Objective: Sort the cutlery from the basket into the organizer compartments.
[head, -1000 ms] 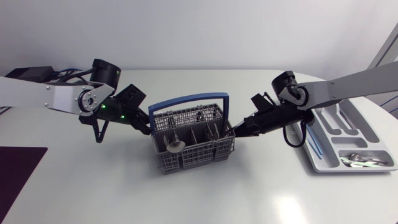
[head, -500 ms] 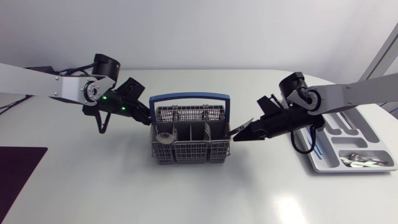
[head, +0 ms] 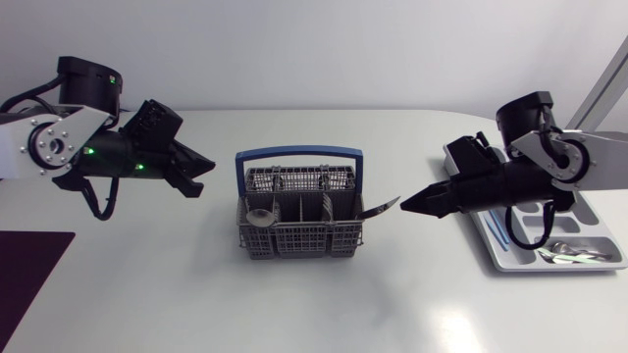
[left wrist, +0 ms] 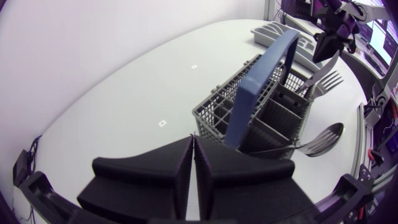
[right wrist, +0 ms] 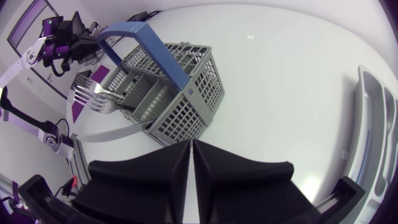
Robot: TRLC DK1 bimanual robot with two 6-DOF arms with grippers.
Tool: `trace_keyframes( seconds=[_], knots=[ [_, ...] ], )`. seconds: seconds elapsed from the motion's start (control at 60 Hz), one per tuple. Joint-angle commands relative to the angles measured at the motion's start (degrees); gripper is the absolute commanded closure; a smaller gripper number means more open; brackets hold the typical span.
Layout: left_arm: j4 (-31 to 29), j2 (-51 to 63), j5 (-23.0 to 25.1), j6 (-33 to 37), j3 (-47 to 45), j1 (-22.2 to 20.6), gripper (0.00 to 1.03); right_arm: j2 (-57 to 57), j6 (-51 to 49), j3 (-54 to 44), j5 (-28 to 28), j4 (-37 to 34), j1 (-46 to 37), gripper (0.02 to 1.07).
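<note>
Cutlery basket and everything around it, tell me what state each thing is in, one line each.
Basket: upright, handle raised, not empty.
Fork: tines sticking out of the basket, in neither hand.
Spoon: bowl sticking out past the basket wall.
Organizer: silver cutlery in one end compartment.
Left hand: shut, empty, apart from the basket.
Right hand: shut, nothing seen in it.
</note>
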Motion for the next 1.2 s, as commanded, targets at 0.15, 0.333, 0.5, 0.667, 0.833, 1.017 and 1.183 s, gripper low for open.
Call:
trace_keyframes(
  seconds=[0.15, 0.333, 0.5, 0.667, 0.833, 1.017, 1.183],
  knots=[
    [-4.77, -7.68, 0.28, 1.70, -1.49, -4.01, 0.97, -10.29, -4.68, -2.17, 3.52, -3.81, -0.96, 0.78],
    [-8.19, -9.09, -1.57, 0.91, 0.80, -9.02, 0.97, -14.95, -5.29, -1.56, 4.66, -6.53, -0.61, 0.73],
    [-9.86, -9.53, -5.70, 0.74, 3.52, -16.05, 0.97, -16.71, -5.29, -2.43, 5.28, -6.71, 0.45, 0.71],
    [-10.13, -9.88, -6.40, 1.00, 2.47, -17.19, 0.97, -17.58, -5.64, -3.40, 5.37, -6.44, 0.62, 0.66],
    [-10.30, -12.52, -7.37, 3.90, 0.18, -16.93, 0.95, -17.58, -6.70, -4.37, 5.81, -6.53, 2.12, 0.63],
    [-16.19, -12.08, -7.98, 9.17, 2.55, -16.31, 0.82, -17.58, -6.87, -5.16, 6.77, -6.53, 3.35, 0.53],
    [-17.69, -15.06, -8.07, 18.23, 2.64, -17.10, 0.78, -17.50, -7.40, -5.86, 7.30, -6.53, 4.49, 0.52]
  ],
)
